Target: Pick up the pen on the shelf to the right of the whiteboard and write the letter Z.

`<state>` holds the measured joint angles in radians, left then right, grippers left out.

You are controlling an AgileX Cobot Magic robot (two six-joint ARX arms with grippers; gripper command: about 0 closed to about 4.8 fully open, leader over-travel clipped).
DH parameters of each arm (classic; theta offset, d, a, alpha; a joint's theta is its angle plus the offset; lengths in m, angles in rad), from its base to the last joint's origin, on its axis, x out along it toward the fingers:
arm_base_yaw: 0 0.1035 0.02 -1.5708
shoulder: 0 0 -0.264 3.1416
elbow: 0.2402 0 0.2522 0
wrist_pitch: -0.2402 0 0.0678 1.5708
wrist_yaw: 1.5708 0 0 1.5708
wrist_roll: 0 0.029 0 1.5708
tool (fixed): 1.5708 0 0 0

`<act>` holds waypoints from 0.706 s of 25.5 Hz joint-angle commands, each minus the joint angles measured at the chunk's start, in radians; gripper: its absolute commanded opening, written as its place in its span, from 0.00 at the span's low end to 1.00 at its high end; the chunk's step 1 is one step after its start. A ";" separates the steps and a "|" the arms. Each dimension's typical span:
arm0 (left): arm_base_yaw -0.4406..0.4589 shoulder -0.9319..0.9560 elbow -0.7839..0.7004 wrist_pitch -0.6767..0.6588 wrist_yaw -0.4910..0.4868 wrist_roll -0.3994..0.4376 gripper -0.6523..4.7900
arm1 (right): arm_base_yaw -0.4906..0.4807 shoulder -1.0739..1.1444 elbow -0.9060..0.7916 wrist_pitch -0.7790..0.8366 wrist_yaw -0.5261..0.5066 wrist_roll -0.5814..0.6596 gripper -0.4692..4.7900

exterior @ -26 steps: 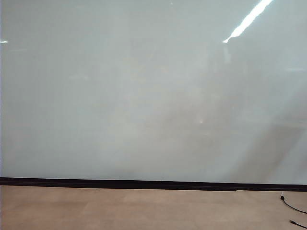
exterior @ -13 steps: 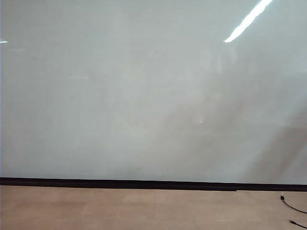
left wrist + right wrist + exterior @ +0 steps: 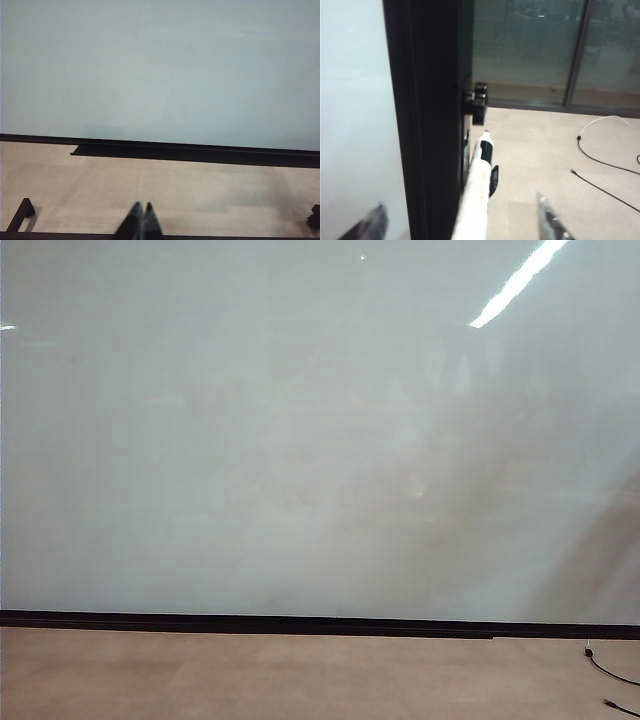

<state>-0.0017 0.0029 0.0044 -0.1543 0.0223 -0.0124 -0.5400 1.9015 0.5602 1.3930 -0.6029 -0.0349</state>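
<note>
The whiteboard (image 3: pixel 300 440) fills the exterior view, glossy pale grey with a black strip (image 3: pixel 300 623) along its lower edge; no letter Z is in view on it. Neither gripper appears there. In the right wrist view the pen (image 3: pixel 479 185), white with a black band near its tip, stands along the board's black side frame (image 3: pixel 427 125), a small black clip (image 3: pixel 493 180) at its side; the shelf under it is hidden. My right gripper (image 3: pixel 460 222) is open, its fingertips wide apart on either side of the pen, not touching it. My left gripper (image 3: pixel 142 209) is shut, empty, over the floor.
Beige floor (image 3: pixel 300 675) lies below the board. A black cable (image 3: pixel 610 672) trails at the lower right of the exterior view. Beyond the pen are a black knob (image 3: pixel 479 102) on the frame, loose cables (image 3: pixel 600 160) and a glass wall (image 3: pixel 535 50).
In the exterior view nothing solid has moved; only faint reflections and shadow on the board's right side have shifted.
</note>
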 commanded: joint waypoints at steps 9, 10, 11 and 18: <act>0.000 0.000 0.002 0.005 0.000 0.005 0.11 | -0.013 0.006 0.025 0.008 0.043 0.015 0.79; 0.000 0.000 0.002 0.005 0.000 0.005 0.11 | -0.012 0.007 0.036 -0.011 0.027 0.029 0.79; 0.000 0.000 0.002 0.005 0.000 0.005 0.11 | -0.012 0.013 0.045 -0.019 0.018 0.040 0.79; 0.000 0.000 0.002 0.005 0.000 0.005 0.11 | -0.006 0.076 0.070 0.017 -0.029 0.149 0.79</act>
<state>-0.0017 0.0029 0.0044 -0.1543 0.0223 -0.0124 -0.5465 1.9709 0.6262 1.3819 -0.6125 0.0811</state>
